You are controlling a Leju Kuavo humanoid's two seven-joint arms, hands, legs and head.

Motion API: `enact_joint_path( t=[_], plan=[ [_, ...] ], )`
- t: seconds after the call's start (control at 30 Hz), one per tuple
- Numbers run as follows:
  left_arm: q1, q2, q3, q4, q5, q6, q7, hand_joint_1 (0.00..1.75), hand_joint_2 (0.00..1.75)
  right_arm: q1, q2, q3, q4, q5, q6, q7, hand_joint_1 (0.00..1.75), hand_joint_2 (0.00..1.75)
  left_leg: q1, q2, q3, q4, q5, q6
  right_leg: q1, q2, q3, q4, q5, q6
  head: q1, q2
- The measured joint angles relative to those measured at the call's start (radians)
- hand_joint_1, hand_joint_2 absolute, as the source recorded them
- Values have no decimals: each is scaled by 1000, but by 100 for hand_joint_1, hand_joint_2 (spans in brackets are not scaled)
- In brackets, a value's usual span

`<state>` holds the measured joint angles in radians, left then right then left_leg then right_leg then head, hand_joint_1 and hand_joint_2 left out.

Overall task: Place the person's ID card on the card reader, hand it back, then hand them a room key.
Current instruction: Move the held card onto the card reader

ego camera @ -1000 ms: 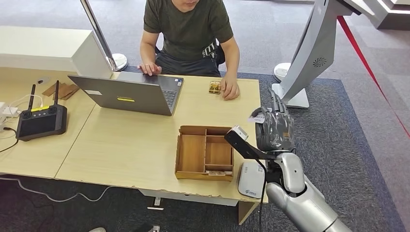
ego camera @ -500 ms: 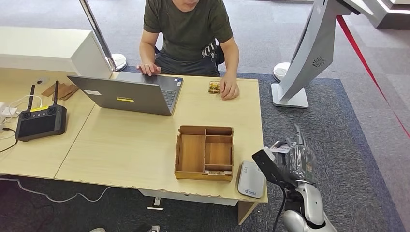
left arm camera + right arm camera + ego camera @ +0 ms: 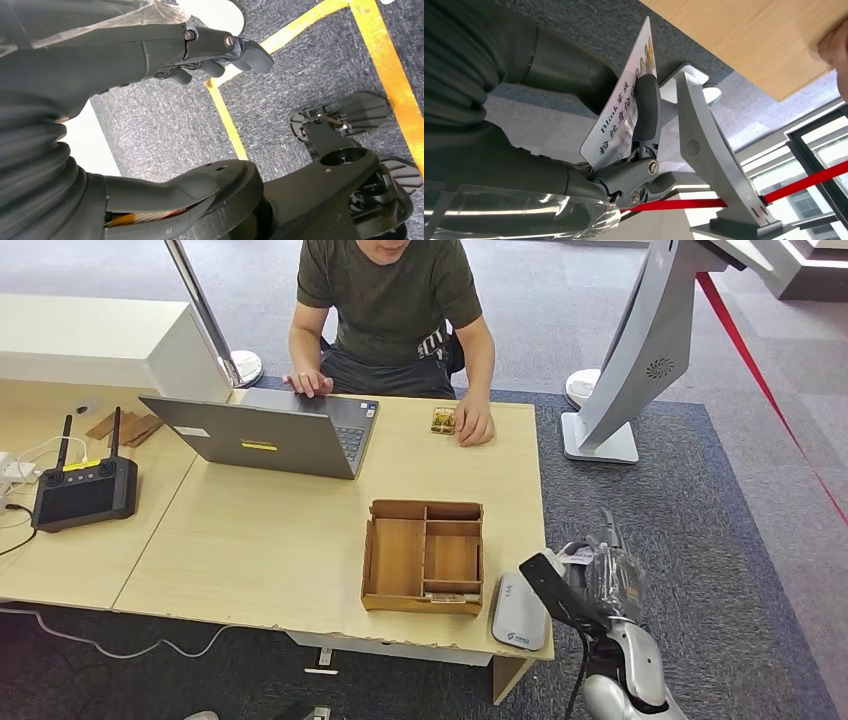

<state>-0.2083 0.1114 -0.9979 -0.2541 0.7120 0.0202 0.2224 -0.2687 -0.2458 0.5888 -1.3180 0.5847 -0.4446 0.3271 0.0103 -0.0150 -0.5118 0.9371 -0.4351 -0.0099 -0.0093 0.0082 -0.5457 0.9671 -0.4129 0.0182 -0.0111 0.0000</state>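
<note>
Right hand (image 3: 606,575) pinches ID card (image 3: 621,117) off surface (image 3: 300,530) edge, near card reader (image 3: 519,612); left hand (image 3: 125,65) empty, fingers apart.

Laptop (image 3: 270,435), remote controller (image 3: 85,490), wooden organizer (image 3: 424,556) on table (image 3: 260,540).

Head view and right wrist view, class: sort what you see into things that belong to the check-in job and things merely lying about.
Belong to the job:
ID card, held in the right hand
card reader at the table's near edge
wooden tray
person

Lying about:
laptop
black controller
grey kiosk stand
</note>
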Motion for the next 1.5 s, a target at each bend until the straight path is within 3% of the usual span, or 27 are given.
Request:
enact_joint_path(
  t=[0.6, 1.5],
  plan=[
    [-2, 0, 12, 0, -8, 0, 0, 0, 175, -30, 62, 13, 115, -31, 55, -25, 175, 175, 0, 0, 0, 0, 0, 0, 0, 0, 0, 0, 0, 0, 0, 0],
    [-3, 0, 17, 0, -15, -1, 6, 0, 175, -58, 93, 39, 233, -46, 87, -26, 175, 175, 0, 0, 0, 0, 0, 0, 0, 0, 0, 0, 0, 0, 0, 0]
  ],
)
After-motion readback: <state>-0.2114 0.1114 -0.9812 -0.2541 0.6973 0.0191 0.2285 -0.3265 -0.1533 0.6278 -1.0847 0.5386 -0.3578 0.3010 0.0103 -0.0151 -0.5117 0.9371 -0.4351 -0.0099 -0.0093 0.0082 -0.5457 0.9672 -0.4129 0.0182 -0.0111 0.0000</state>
